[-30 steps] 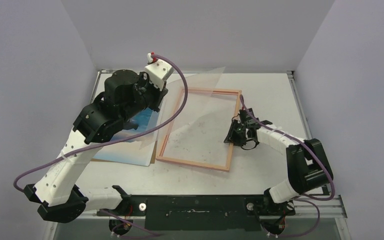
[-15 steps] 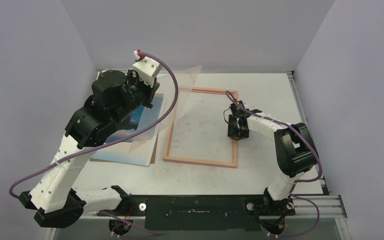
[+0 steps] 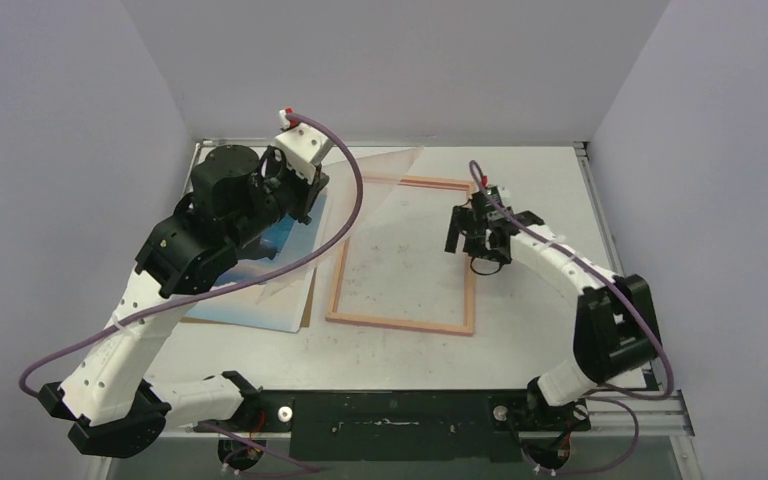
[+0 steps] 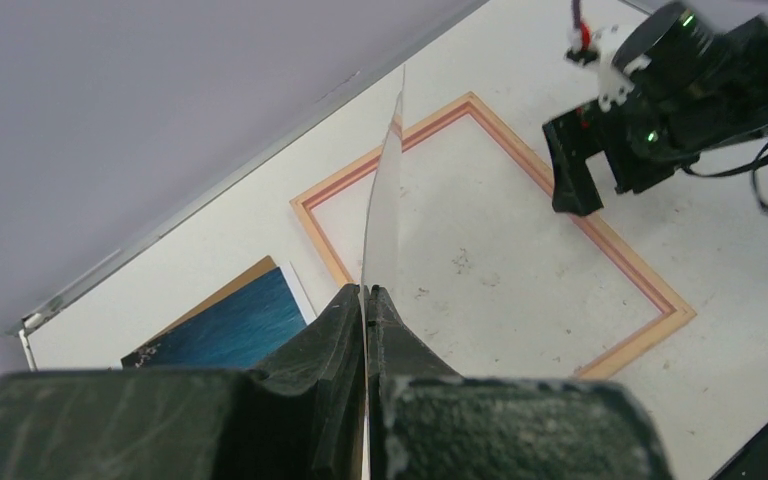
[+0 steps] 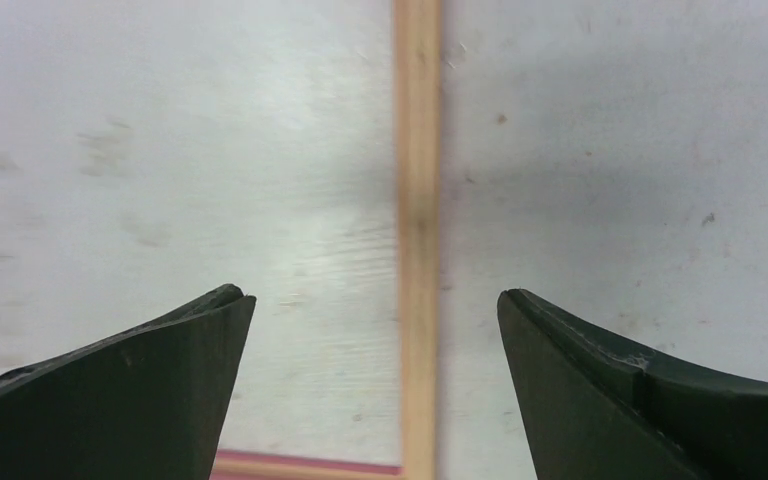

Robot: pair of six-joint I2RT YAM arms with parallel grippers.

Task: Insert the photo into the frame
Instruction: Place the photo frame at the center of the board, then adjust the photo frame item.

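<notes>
On the counter (image 3: pixel 540 180), the frame (image 3: pixel 400 323) lies flat, with the photo (image 3: pixel 282 238) just left of it. The left end effector (image 4: pixel 365 292) is clamped on a tilted clear sheet (image 4: pixel 385 200). The right end effector (image 5: pixel 372 296) stands apart over the frame's right rail.

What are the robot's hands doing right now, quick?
Left hand: closed, pinching a clear sheet.
Right hand: open, holding nothing, above the frame rail.
</notes>
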